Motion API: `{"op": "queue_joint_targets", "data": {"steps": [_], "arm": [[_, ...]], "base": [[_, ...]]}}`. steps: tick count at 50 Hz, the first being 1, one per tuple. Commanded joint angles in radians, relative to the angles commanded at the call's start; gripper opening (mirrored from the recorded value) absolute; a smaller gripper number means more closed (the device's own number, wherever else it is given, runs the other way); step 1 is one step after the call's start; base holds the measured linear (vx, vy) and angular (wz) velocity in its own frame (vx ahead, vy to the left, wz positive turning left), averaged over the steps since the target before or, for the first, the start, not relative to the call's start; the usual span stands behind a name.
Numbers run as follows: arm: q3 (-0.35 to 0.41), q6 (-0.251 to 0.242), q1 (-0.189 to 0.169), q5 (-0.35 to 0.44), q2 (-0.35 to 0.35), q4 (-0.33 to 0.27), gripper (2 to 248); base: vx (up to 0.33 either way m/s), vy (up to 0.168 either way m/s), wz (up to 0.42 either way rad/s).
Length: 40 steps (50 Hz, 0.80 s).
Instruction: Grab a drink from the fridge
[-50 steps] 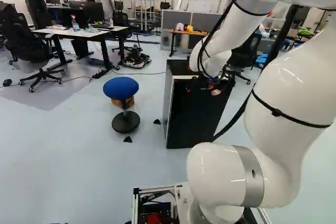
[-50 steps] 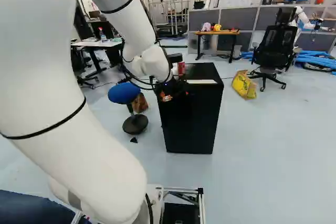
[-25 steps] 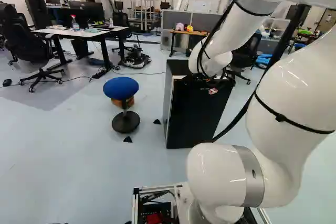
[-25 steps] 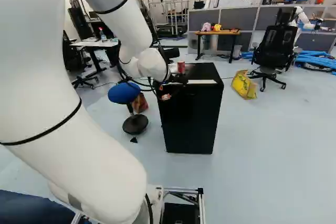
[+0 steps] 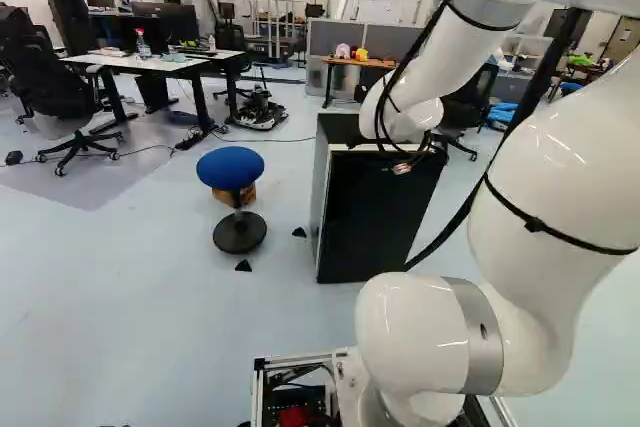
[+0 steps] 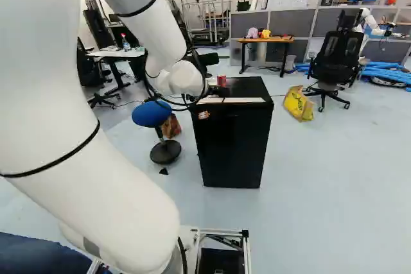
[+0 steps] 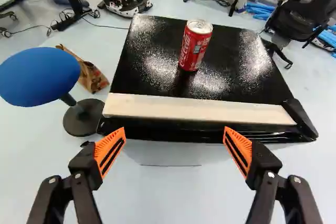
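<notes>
Jaws spread wide, gripper (image 7: pixel 174 128) near the fridge (image 7: pixel 236 80)! Red can (image 7: pixel 196 44) upright on the fridge's top; this looks like the approach, so forward across the fridge, then squeeze.

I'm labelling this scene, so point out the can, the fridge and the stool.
Can (image 7: pixel 194 48), wrist view: its red side.
Fridge (image 6: pixel 233 142), right base view: its black front.
Stool (image 5: pixel 230 166), left base view: its blue seat.

Your red can (image 7: pixel 192 48) with a silver top stands up on the shiny black fridge (image 6: pixel 234 145). Your fridge stands upright, door closed.
</notes>
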Motion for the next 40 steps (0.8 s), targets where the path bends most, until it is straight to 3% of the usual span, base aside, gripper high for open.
{"op": "queue_joint_targets", "data": {"steps": [40], "arm": [[-0.072, 0.000, 0.009, 0.149, -0.081, 0.081, 247]], "base": [[0.000, 0.000, 0.000]]}}
